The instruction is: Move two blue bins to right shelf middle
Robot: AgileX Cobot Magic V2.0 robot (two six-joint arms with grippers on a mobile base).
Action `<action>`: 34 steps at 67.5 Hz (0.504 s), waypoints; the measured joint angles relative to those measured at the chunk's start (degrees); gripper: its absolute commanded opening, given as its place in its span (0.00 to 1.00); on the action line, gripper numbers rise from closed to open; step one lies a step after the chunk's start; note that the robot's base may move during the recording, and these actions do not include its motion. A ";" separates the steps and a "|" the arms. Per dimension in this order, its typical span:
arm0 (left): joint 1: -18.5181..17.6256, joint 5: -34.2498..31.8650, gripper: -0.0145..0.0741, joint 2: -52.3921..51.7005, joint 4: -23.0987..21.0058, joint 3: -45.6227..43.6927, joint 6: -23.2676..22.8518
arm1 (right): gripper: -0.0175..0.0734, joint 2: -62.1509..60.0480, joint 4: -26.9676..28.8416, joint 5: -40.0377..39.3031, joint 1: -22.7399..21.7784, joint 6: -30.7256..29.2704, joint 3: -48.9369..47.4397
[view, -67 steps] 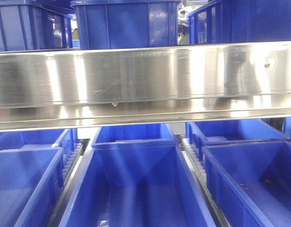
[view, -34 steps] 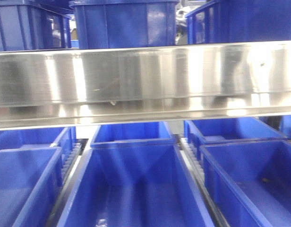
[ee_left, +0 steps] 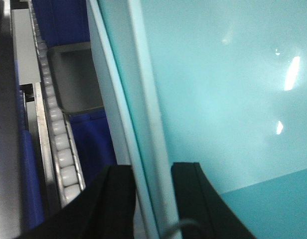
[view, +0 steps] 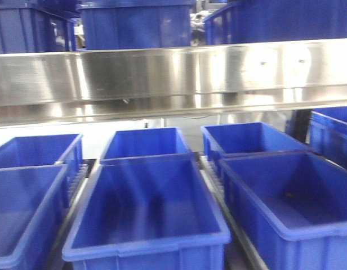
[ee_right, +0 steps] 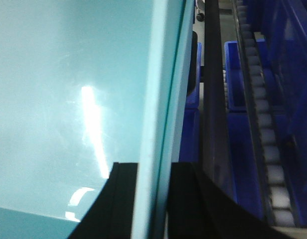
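A large blue bin (view: 145, 239) sits open and empty in the middle lane of the shelf, its front rim near the bottom of the front view. In the wrist views another bin looks pale cyan. My left gripper (ee_left: 152, 172) is shut on that other bin's left wall (ee_left: 218, 99), one black finger on each side of the rim. My right gripper (ee_right: 154, 169) is shut the same way on the right wall (ee_right: 69, 99). Neither gripper shows in the front view.
A steel shelf beam (view: 173, 76) crosses above, with more blue bins (view: 134, 25) on top. Blue bins stand to the left (view: 27, 208), right (view: 292, 197) and behind (view: 145, 143). White roller tracks (ee_left: 56, 134) (ee_right: 265, 134) run along both sides of the middle bin.
The front view has pulled back from the shelf. The middle bin's front rim has come into sight and the steel beam sits higher and farther away.
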 measured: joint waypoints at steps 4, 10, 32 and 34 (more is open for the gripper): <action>0.00 0.00 0.04 0.00 0.00 0.00 0.00 | 0.01 0.00 0.00 0.00 0.00 0.00 0.00; 0.00 0.00 0.04 0.05 0.00 0.00 0.00 | 0.01 0.00 0.00 0.00 0.00 0.00 0.00; 0.00 0.00 0.04 0.14 -0.11 0.00 0.00 | 0.01 0.00 0.00 0.00 0.00 0.00 0.00; 0.00 0.00 0.04 0.14 -0.11 0.00 0.00 | 0.01 0.00 0.00 0.00 0.00 0.00 0.00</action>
